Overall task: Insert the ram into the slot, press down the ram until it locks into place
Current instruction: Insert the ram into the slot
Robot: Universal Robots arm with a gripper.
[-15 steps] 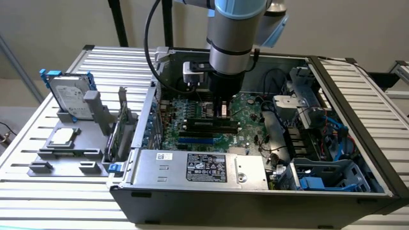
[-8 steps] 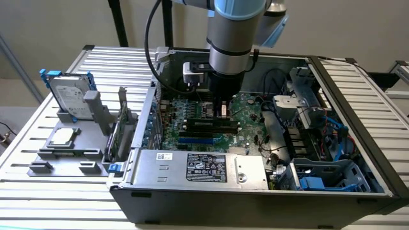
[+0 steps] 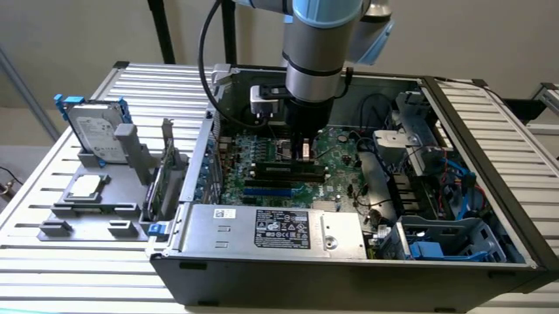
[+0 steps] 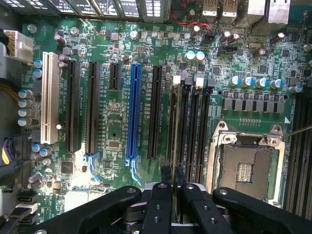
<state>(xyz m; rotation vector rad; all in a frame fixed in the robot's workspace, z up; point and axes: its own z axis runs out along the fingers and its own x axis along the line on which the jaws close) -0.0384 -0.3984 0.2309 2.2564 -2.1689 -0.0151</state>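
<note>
Ram, the long thin flat green circuit-board stick (image 4: 174,114), appears edge-on in the wrist view as a slim strip running away from the jaws. We judge it to be pinched between them. The jaws stand narrow, with only a sliver of gap between their two black fingers (image 4: 166,180), as a grip across the board's flat faces would need.

Held so, the ram stands upright with its contact edge down, in line with the slot (image 4: 171,146). That slot is a long narrow black memory socket with pale end clips, the outermost of four parallel ones on the side toward the long blue slot (image 4: 134,112). We cannot tell whether the ram's edge is seated in the slot or just above it, nor whether the clips have closed.

In the exterior view the silver and blue robot arm (image 3: 315,59) hangs vertical near the middle of the frame, inside the open black computer case (image 3: 262,275). The jaws sit over the black sockets on the large green motherboard (image 3: 253,154). The case lies on its side on the slatted metal bench (image 3: 52,275), so the motherboard faces up and a straight downward press would meet the slot squarely. A grey hard drive (image 3: 91,131) stands well apart, at the exterior view's left.
</note>
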